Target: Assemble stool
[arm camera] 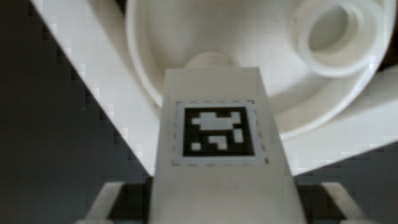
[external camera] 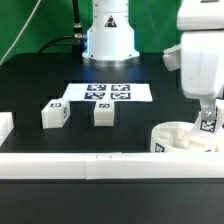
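Black table (external camera: pixel 40 85), leg (external camera: pixel 208 124) upright over seat (external camera: pixel 172 133)

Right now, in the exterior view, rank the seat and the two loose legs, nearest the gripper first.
1. Round seat, under the gripper and its held leg.
2. Middle leg, toward the exterior view's left.
3. Far-left leg, farthest.

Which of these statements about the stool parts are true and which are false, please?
1. Two legs stand loose on the table. True.
2. The tool grips a third leg close by the seat. True.
3. The seat lies on the marker board. False: it lies apart from the marker board, beside the rail.
4. The tool is open and empty. False: it is shut on the third leg.
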Robot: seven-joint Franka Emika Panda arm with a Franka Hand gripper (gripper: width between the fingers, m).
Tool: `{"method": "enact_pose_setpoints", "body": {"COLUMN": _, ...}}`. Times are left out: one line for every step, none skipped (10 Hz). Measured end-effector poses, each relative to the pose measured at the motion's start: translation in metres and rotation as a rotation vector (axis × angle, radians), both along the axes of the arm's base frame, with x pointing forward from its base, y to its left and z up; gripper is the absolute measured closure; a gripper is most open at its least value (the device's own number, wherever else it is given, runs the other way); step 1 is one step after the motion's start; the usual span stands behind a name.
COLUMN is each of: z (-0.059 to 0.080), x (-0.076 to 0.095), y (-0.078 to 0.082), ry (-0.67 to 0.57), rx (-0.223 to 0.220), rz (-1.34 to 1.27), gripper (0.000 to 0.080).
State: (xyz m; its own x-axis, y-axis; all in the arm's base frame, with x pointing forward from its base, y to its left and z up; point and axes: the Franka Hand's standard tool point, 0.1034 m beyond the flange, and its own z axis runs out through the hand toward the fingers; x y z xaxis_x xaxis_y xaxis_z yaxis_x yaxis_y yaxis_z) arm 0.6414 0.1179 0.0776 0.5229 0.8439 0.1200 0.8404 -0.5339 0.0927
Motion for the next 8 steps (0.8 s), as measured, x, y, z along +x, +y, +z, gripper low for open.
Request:
{"method": "enact_pose_setpoints", "body": {"z": -0.0001, "x": 0.0001, "y": 0.0, "ry": 0.003, "rx": 0.008, "rz": -0.056, "gripper": 0.0456}}
{"method": "enact_pose_setpoints", "body": {"z": -0.0002, "x": 0.0001, "y": 0.0001, "ry": 0.006, "rx": 0.017, "rz": -0.106, "gripper": 0.0456}}
{"method": "enact_pose_setpoints", "body": {"z": -0.0003, "x": 0.0, "y": 0.0004, "ry": 0.012, "rx": 0.031, "rz": -0.192, "gripper": 0.0456}}
{"method": "enact_pose_setpoints", "body": {"z": -0.0004, "x": -0.0001, "y": 0.0004, "ry": 0.015, "rx": 0.038, "rz": -0.248, "gripper": 0.0456}}
{"method": "enact_pose_setpoints", "body": {"z": -0.0003, "x": 0.0, "y": -0.0001, "ry": 0.017, "rx": 0.052, "rz": -0.31, "gripper": 0.0456}}
{"method": "enact_pose_setpoints", "body": {"z": -0.0004, "x": -0.002, "y": -0.0036, "ry": 0.025, "rx": 0.1, "rz": -0.477, "gripper": 0.0456}}
{"method": "enact_pose_setpoints", "body": {"z": -0.0017, "x": -0.0052, "y": -0.0047, "ry": 0.038, "rx": 0.145, "rz": -0.632, "gripper": 0.0456}}
{"method": "enact_pose_setpoints", "body": {"z": -0.002, "x": -0.0061, "y": -0.0035, "ry": 0.039, "rx": 0.189, "rz": -0.79, "gripper": 0.0456}}
